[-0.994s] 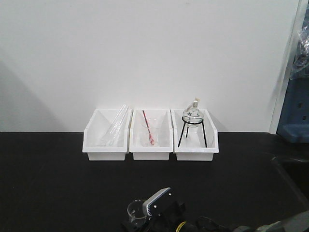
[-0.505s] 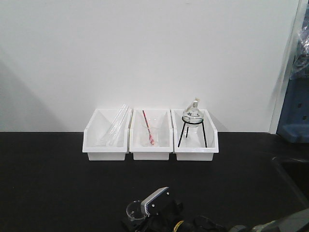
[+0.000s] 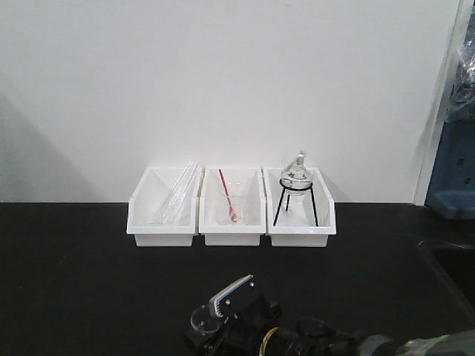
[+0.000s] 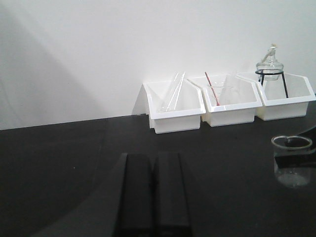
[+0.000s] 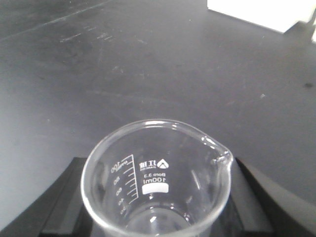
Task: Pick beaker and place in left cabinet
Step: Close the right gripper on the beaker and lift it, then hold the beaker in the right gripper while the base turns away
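The beaker (image 5: 155, 185) is clear glass with a spout and printed 100 ml marks. It stands upright between the two black fingers (image 5: 61, 200) of my right gripper (image 5: 157, 202), which is shut on its upper wall. In the front view the beaker (image 3: 200, 319) and right gripper (image 3: 217, 317) are at the bottom edge, over the black table (image 3: 82, 282). In the left wrist view the beaker (image 4: 292, 162) shows at the far right. My left gripper (image 4: 154, 159) is shut and empty, raised over the table. The left cabinet is the left white bin.
Three white bins stand against the white wall: the left bin (image 3: 163, 210) with glass tubes, the middle one (image 3: 231, 210) with a glass vessel and red rod, the right one (image 3: 299, 210) with a round flask on a black tripod. A blue object (image 3: 454, 167) stands at the right edge.
My right gripper has shifted slightly to the left with the beaker in it. The bins have not moved.
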Motion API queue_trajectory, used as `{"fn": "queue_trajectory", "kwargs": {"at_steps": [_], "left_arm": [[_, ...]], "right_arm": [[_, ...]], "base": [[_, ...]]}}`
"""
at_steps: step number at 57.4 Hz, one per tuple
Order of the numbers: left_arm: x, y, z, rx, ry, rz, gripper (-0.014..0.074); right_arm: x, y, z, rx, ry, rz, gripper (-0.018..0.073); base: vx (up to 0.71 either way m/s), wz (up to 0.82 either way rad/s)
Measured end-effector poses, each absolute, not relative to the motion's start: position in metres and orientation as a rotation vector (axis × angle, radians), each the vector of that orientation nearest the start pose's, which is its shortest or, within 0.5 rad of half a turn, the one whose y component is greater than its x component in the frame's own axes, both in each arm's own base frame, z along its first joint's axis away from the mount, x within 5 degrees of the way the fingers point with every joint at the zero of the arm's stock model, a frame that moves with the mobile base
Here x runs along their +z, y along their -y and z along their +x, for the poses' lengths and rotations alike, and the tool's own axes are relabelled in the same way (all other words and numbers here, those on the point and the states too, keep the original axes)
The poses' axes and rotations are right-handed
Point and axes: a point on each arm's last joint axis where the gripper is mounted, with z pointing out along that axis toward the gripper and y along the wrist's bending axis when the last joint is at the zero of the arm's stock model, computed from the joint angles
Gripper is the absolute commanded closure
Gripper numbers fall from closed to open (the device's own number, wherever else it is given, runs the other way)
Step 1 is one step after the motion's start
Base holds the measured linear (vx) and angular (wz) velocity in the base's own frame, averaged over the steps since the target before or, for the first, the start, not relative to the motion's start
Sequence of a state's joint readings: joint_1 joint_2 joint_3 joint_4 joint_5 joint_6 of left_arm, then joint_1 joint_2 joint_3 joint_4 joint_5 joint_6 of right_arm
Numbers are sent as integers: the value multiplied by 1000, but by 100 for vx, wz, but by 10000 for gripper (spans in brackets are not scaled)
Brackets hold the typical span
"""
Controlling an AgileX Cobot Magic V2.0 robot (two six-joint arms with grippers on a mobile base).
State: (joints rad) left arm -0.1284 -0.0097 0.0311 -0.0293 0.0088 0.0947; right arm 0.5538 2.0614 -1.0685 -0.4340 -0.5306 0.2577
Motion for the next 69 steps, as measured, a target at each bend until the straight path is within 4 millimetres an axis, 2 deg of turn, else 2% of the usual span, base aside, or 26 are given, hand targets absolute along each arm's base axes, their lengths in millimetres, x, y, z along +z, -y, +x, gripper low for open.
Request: {"fn": "queue_trajectory", "kwargs": {"at_steps": [11,20,40,50,69], "left_arm": [[202,7,56,-51,-1507,147,595],[202,7,56,-51,-1507,147,595],[202,7,56,-51,-1507,147,595],[202,7,56,-51,-1507,147,595],[202,7,56,-51,-1507,147,595]], "right_arm": [[193,-232,342,523,-1782,-701,568],[244,-221,330,511,-1753,-647,568],[323,-190,300,395,-1743,-579,564],[339,-181,291,364,-1751,-555,564],[340,-180,290,351,-1766,-552,564]], "base": [[0,0],[0,0],[0,0],[0,0],[0,0]]}}
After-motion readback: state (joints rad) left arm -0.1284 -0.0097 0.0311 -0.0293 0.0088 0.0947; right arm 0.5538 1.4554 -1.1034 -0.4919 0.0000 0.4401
